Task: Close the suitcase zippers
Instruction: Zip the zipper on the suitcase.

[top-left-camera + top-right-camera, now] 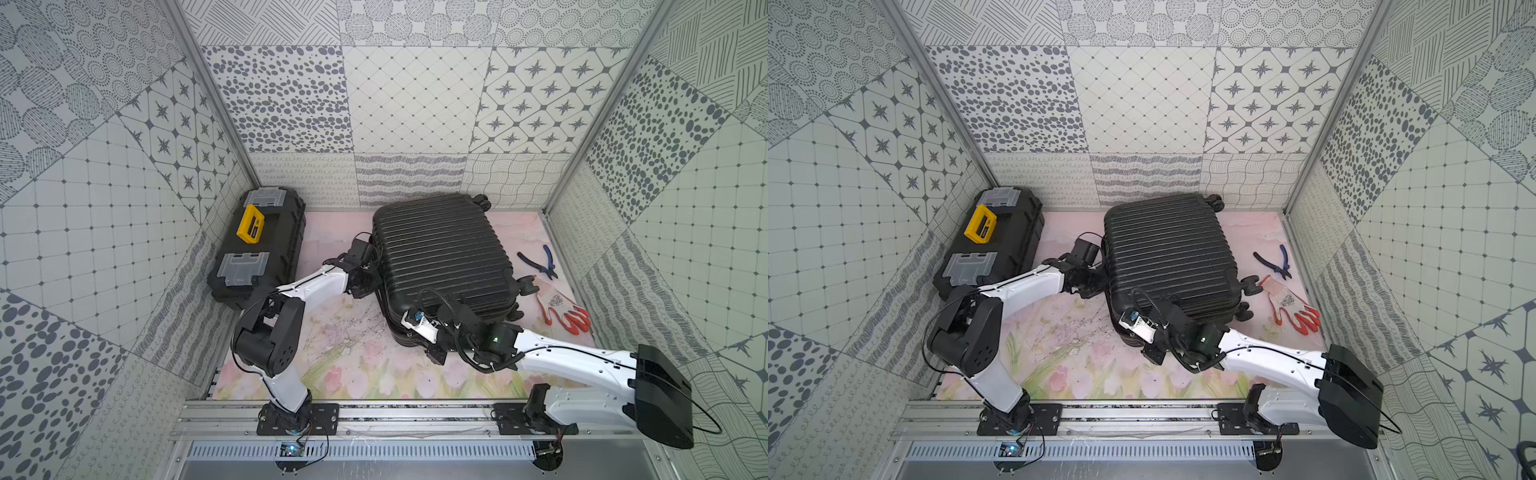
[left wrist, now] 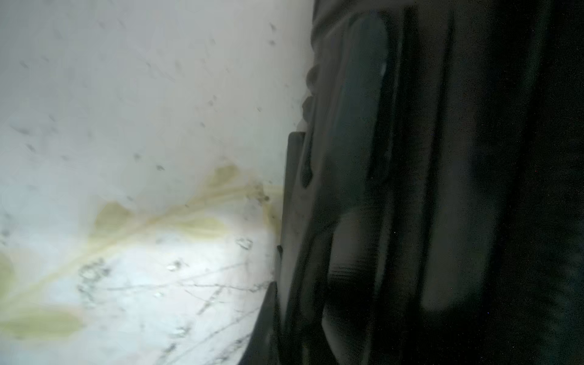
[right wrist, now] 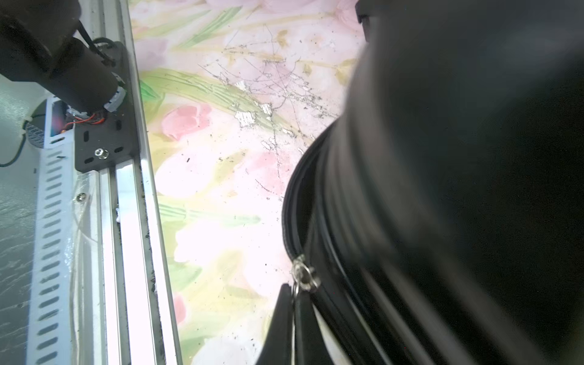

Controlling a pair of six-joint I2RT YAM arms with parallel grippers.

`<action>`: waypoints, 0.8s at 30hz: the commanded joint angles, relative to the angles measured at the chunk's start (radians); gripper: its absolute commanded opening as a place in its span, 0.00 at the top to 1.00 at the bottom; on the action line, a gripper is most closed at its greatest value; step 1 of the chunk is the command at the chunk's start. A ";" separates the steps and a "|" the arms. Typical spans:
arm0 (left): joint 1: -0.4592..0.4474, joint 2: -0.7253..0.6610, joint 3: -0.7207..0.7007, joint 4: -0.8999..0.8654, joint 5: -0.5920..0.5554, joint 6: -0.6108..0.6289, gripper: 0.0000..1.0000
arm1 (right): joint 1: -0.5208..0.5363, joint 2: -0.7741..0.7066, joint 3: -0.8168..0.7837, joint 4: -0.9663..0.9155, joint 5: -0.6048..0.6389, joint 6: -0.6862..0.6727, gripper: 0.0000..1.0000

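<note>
The black ribbed suitcase lies flat on the flowered table mat in both top views, its wheels toward the right. My right gripper is at the case's near-left corner, shut on a small silvery pull tab of the zippers. The black zip track curves round that corner. My left gripper sits against the case's left side with its jaws shut. The left wrist view is dark and blurred, showing the suitcase's side and the pale flowered mat beside it. What the left jaws touch is hidden.
A black toolbox with grey latches and a yellow handle stands at the back left. Blue-handled pliers and a white glove with red fingers lie right of the case. A metal rail runs along the front edge.
</note>
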State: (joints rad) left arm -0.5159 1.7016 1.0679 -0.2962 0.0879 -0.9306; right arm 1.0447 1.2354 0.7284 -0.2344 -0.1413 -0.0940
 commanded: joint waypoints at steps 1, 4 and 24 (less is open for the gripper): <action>-0.213 -0.048 -0.093 0.170 0.088 -0.551 1.00 | 0.032 0.013 0.100 0.432 -0.139 0.005 1.00; -0.289 -0.096 -0.186 0.247 -0.006 -0.684 1.00 | 0.041 0.015 0.100 0.414 -0.102 0.039 1.00; -0.103 -0.416 -0.391 -0.018 -0.032 -0.517 0.83 | -0.110 -0.360 -0.139 -0.029 0.147 0.113 1.00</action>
State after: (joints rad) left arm -0.6781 1.3323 0.6716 -0.1665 -0.1555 -1.4223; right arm 0.9791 0.9142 0.5755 -0.3862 -0.1284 0.0227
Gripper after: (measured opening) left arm 0.142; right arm 0.045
